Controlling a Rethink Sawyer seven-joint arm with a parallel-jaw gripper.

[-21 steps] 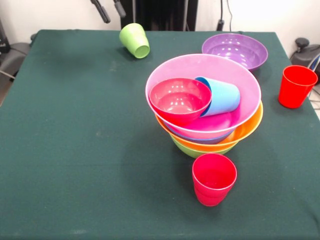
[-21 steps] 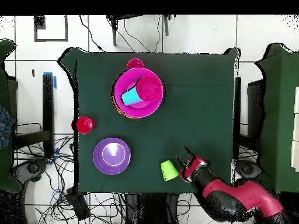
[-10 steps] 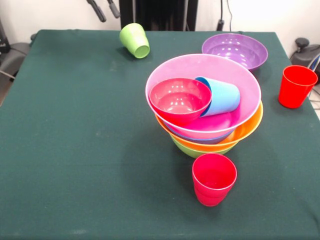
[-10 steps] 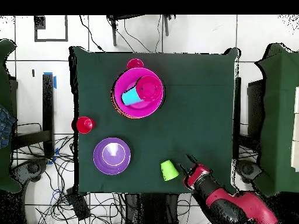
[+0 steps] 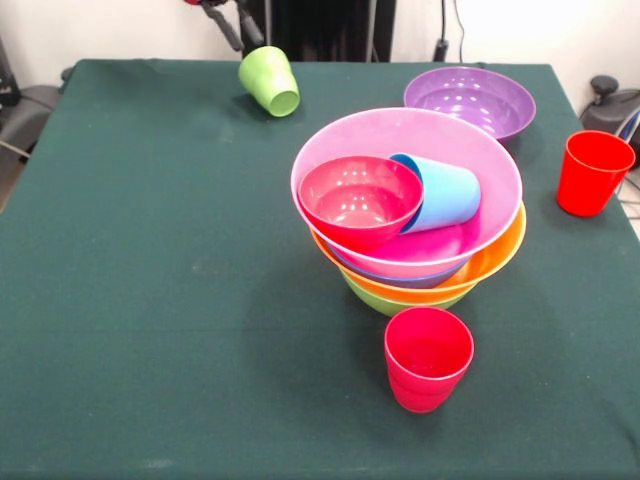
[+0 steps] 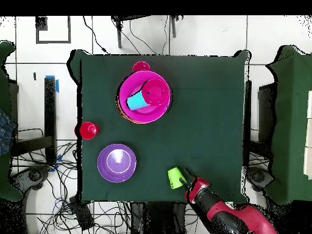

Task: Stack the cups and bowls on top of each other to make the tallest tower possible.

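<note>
Fingers (image 5: 232,18) spread, empty, beside tipped green cup (image 5: 270,81) at worktop (image 5: 140,250) edge; a nudge could roll it off.

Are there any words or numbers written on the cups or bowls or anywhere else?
None: no words, numbers or signs show in either view.
The pink bowl, purple bowl, small red bowl, blue cup, green cup and red cups are all plain, and so is the table.

Pink-topped tower (image 5: 420,270) holds red bowl (image 5: 360,200), tipped blue cup (image 5: 440,195).
</note>
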